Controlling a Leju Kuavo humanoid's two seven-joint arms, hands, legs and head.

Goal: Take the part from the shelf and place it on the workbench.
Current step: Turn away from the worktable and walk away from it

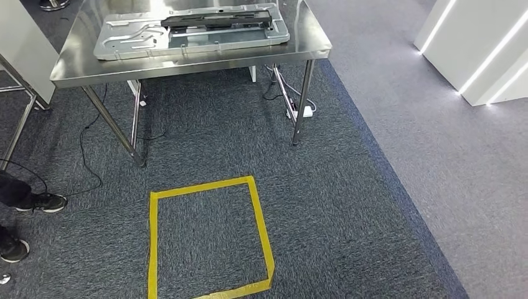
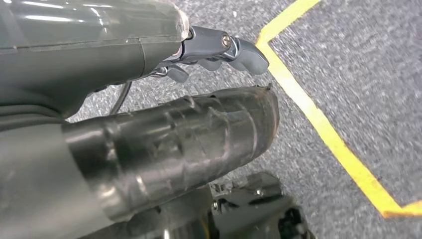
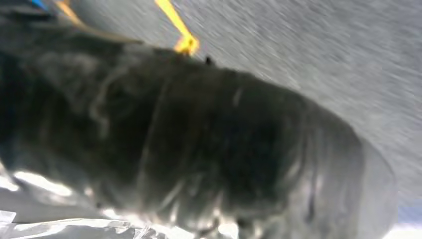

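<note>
Grey carpet with yellow tape square (image 1: 208, 240), left hand (image 2: 149, 119) hanging, fingers apart, right hand (image 3: 209, 149) blurred, grip unclear

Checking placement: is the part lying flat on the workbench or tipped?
Flat. In the head view the part, a silver sheet-metal panel with a black piece on top, lies face up on the steel workbench, fully within its edges.

Table (image 1: 187, 65): brushed stainless steel, smooth, softly reflective top, bare metal legs.
Part (image 1: 190, 34): pressed sheet metal, pale silver, dull sheen, carrying a matt black strip.
Floor (image 1: 348, 205): carpet, rough short pile, blue-grey, matt.
Floor marking (image 1: 258, 212): yellow tape, smooth, slightly glossy.
Left hand (image 2: 219, 50): grey smooth plastic, thumb wrapped in glossy black tape.
</note>
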